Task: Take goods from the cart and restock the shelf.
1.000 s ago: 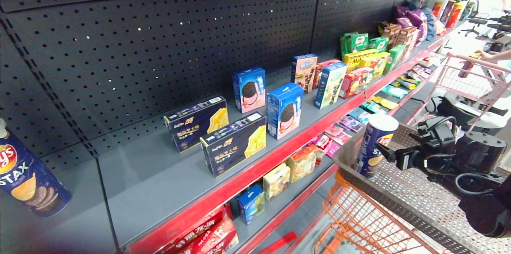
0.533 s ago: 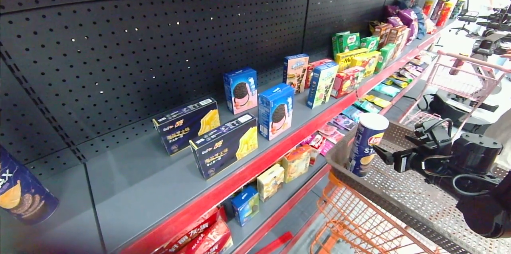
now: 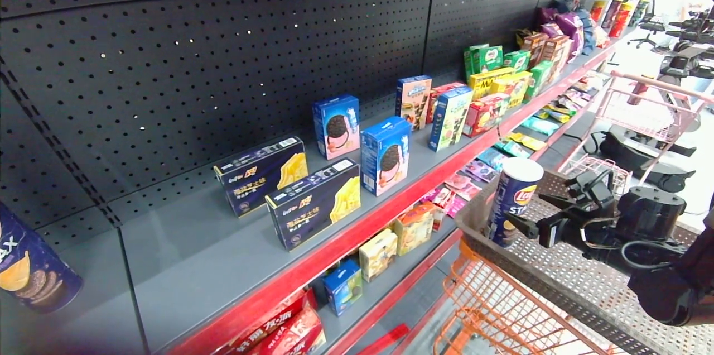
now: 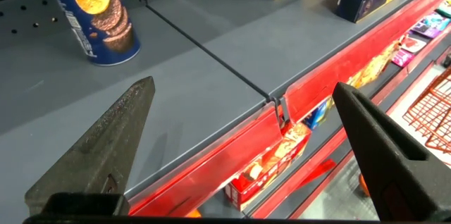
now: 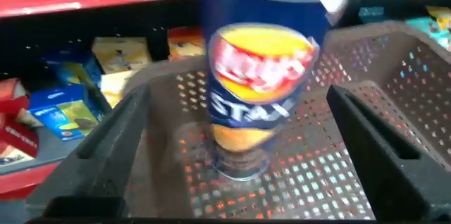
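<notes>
A dark blue chip can with a white lid stands upright in the cart's brown perforated tray. My right gripper is open and level with the can's lower half, its fingers reaching to either side of it without closing. In the right wrist view the chip can stands just ahead between the open gripper's dark fingers. My left gripper is open and holds nothing, hanging over the grey shelf near its red front edge. A second chip can stands on that shelf, at the far left.
Dark blue boxes and blue cookie boxes stand on the grey shelf, with bare room left of them. Snacks fill the lower shelf. The orange wire cart sits under the tray; a pink cart stands behind.
The head camera shifted a little at first. My right gripper has moved closer to the can in the cart and slightly lower; the can has stayed in place.
</notes>
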`<state>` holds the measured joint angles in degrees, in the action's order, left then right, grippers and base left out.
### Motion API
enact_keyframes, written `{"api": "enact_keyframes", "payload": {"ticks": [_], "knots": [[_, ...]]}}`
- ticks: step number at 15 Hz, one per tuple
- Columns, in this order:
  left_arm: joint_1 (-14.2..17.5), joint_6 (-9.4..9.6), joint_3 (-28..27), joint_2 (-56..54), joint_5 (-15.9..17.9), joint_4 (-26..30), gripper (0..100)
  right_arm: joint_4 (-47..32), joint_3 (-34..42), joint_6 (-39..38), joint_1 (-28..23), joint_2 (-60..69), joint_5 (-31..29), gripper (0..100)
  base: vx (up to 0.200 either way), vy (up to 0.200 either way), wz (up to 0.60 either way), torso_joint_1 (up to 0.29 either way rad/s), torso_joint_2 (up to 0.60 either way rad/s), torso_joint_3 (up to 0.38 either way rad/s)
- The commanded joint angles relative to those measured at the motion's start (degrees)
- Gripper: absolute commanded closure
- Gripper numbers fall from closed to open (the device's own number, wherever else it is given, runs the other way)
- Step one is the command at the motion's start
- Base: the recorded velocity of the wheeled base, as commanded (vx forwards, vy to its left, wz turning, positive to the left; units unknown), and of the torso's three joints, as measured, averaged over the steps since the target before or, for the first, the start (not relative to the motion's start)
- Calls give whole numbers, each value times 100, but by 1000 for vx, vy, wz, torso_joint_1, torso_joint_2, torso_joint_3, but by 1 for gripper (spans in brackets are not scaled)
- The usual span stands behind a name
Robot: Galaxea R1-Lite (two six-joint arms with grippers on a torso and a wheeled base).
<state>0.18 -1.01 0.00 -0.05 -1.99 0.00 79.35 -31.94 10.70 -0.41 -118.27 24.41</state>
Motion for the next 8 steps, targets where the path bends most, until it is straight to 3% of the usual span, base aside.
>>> {"api": "enact_keyframes", "payload": {"ticks": [1,8], "knots": [[-1,-4,0,5,-3,0,0,10,-120,-7,-38,-240,3,0,0,0,0,0,0,0],[-1,-4,0,5,-3,0,0,46,-893,-147,59,-899,47,0,0,0,0,0,0,0]]}}
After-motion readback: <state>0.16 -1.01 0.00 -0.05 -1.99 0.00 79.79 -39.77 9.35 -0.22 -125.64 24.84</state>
